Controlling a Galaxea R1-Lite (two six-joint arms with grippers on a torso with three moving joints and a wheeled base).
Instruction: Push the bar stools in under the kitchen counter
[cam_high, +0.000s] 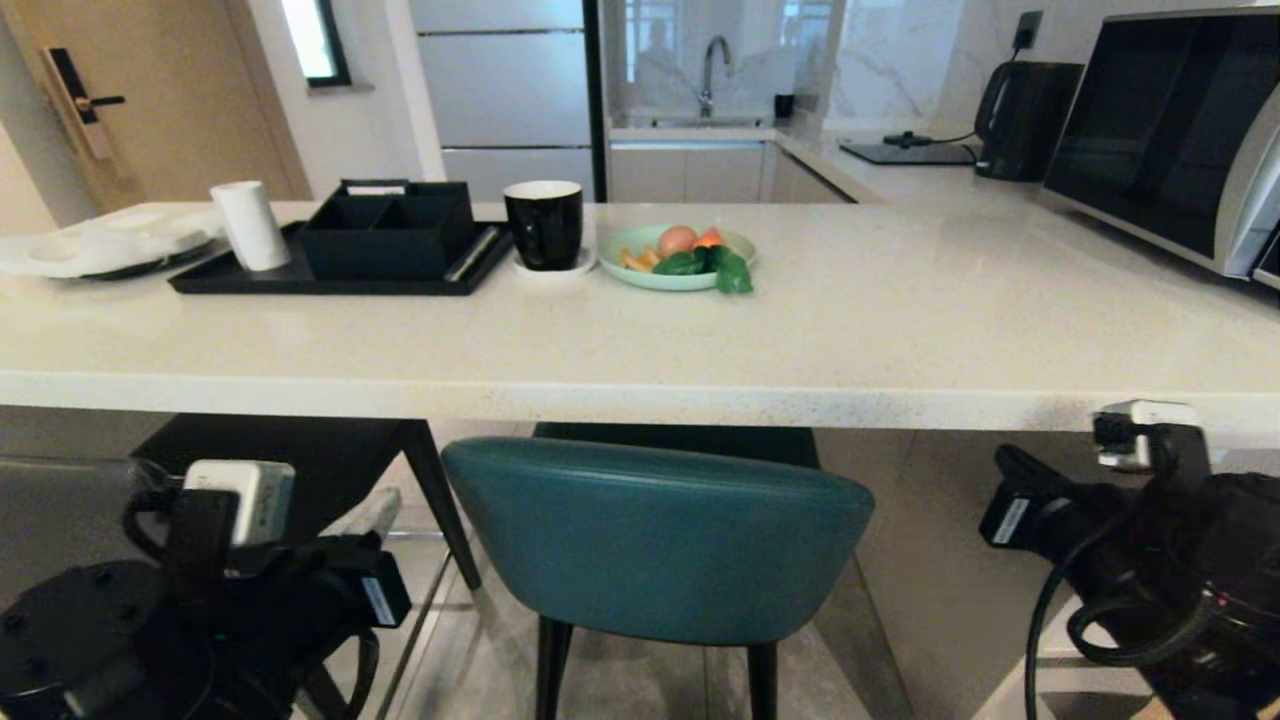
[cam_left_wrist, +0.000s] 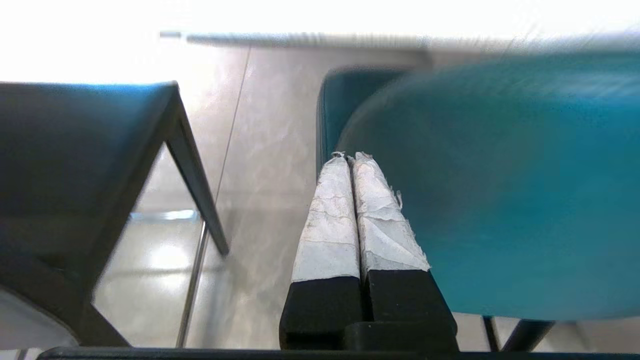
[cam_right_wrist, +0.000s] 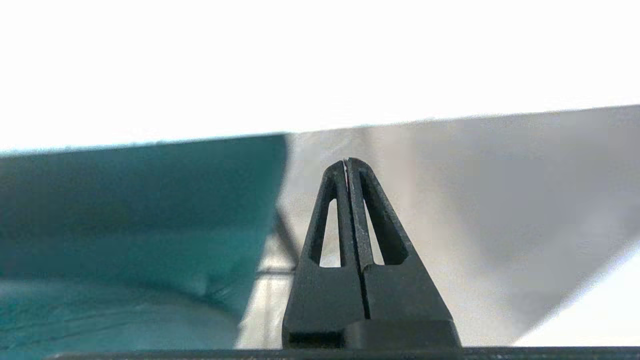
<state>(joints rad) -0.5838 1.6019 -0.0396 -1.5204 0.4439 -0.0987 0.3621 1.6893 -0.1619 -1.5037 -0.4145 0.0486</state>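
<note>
The teal bar stool (cam_high: 655, 540) stands in front of me, its seat partly under the kitchen counter (cam_high: 700, 345) and its curved back just outside the slab's front edge. The dark-grey bar stool (cam_high: 290, 455) sits under the counter to its left. My left gripper (cam_left_wrist: 350, 156) is shut and empty, its white-taped fingertips by the left edge of the teal stool (cam_left_wrist: 500, 190); whether they touch it I cannot tell. The dark-grey stool (cam_left_wrist: 75, 150) lies on its other side. My right gripper (cam_right_wrist: 346, 161) is shut and empty, off the right side of the teal stool (cam_right_wrist: 130, 225).
On the counter stand a black tray (cam_high: 330, 280) with a black box and a white cup, a black mug (cam_high: 543, 225), and a green plate of food (cam_high: 675, 270). A microwave (cam_high: 1170, 130) and a kettle (cam_high: 1020, 120) are at the right. Both arms (cam_high: 200, 600) (cam_high: 1150, 540) hang low.
</note>
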